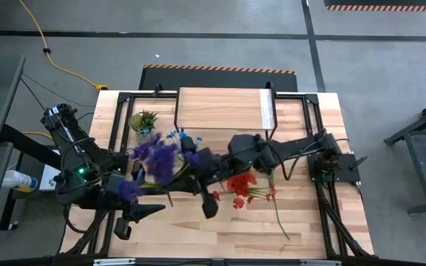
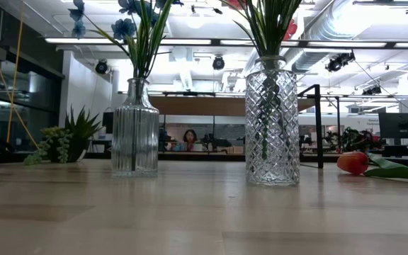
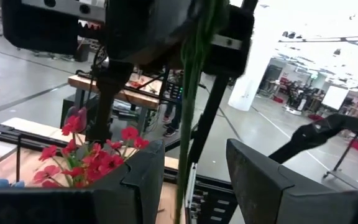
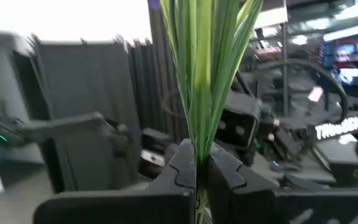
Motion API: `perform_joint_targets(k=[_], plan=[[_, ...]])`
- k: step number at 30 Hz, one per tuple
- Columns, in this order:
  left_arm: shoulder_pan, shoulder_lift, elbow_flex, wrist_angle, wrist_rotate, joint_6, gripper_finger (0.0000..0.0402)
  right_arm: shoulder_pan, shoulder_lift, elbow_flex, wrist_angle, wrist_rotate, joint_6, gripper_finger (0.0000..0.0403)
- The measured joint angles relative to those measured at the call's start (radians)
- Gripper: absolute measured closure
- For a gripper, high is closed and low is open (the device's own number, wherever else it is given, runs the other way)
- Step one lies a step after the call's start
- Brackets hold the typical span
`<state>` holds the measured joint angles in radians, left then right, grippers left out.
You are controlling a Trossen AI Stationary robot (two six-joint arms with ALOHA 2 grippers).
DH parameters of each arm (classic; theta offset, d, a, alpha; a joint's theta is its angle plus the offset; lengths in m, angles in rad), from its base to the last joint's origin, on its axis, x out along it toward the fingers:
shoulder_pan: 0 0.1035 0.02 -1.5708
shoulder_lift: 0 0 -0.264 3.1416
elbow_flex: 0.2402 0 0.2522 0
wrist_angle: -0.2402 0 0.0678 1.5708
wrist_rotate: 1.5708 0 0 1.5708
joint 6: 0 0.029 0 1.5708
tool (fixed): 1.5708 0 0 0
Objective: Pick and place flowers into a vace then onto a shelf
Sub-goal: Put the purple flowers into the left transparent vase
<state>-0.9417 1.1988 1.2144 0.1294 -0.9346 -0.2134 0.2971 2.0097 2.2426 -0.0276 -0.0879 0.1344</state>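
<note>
Flowers (image 4: 207,68): we are pinching green stems in right gripper (image 4: 201,171), jaws clamped together on them, frame center, keeping bunch upright for vase (image 2: 271,120). Left gripper (image 3: 194,180) half-parted around stem, steadying; blooms purple.

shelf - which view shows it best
The high view: the whole shelf lies bare at the table's far edge, seen from above. The low view shows only its edge and a leg behind the two vases; neither wrist view clearly shows it.
</note>
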Motion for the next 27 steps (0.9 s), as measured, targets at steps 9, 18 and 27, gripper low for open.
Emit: perform_joint_targets(k=[9, 18, 27], plan=[[0.000, 0.000, 0.000, -0.027, -0.046, 0.000, 0.0195, 0.004, 0.053, 0.051, -0.005, -0.022, 0.021, 0.0400], [0.000, 0.000, 0.000, -0.035, -0.096, 0.000, 0.0195, 0.004, 0.051, 0.051, 0.005, 0.005, 0.022, 0.0400], [-0.001, 0.000, 0.000, -0.035, -0.136, 0.000, 0.0224, 0.004, 0.051, 0.051, 0.002, 0.013, 0.026, 0.0400]])
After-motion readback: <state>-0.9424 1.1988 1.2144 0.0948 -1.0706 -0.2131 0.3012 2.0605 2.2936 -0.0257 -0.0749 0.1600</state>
